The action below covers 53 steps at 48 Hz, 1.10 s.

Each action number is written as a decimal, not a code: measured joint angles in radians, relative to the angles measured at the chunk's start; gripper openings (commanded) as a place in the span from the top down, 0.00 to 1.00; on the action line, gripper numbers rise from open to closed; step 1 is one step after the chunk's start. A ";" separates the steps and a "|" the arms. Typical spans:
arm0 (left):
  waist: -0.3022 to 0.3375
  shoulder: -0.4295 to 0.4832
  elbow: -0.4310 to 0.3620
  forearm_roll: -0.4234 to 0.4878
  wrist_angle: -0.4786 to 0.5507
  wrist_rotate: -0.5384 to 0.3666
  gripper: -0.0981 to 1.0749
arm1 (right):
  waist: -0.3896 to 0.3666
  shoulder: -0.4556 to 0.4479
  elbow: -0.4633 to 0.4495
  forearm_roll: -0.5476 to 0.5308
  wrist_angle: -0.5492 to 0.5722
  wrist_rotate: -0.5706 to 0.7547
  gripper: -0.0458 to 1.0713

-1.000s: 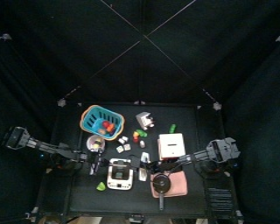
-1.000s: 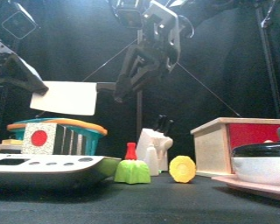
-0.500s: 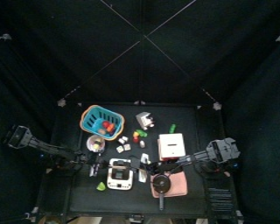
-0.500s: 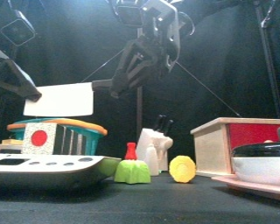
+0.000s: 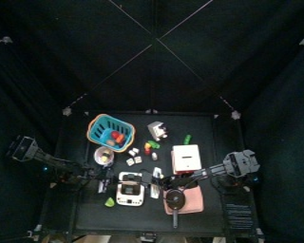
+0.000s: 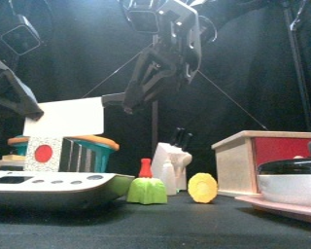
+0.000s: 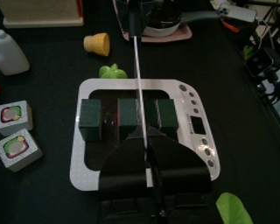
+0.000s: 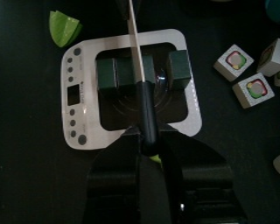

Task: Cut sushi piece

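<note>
Cutting step in hand: left end effector (image 7: pixel 149 156) pinches a knife (image 7: pixel 136 52), blade over 3 sushi pieces (image 7: pixel 129 114) on the white scale (image 7: pixel 189 166). Right end effector (image 8: pixel 146 149) clamps the same knife's handle above the scale. Next: lower the blade squarely through the roll

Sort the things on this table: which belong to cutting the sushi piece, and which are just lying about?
For the job: left claw, knife, sushi pieces, white tray.

Lying about: teal basket, white bottle, wooden box, green wedge, yellow slice, patterned cubes.
</note>
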 measured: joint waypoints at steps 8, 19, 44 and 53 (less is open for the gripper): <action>0.000 0.002 -0.002 0.000 0.000 0.000 0.72 | -0.002 0.000 0.005 0.005 -0.003 0.000 0.60; -0.006 0.003 -0.002 0.000 0.000 0.000 0.72 | -0.002 0.002 0.005 0.014 -0.005 0.000 0.60; -0.008 0.005 -0.002 -0.002 0.002 -0.002 0.72 | -0.002 0.014 0.005 0.015 -0.006 0.000 0.60; -0.008 0.005 -0.002 -0.002 0.002 0.000 0.72 | -0.002 0.025 0.003 0.015 -0.006 0.000 0.60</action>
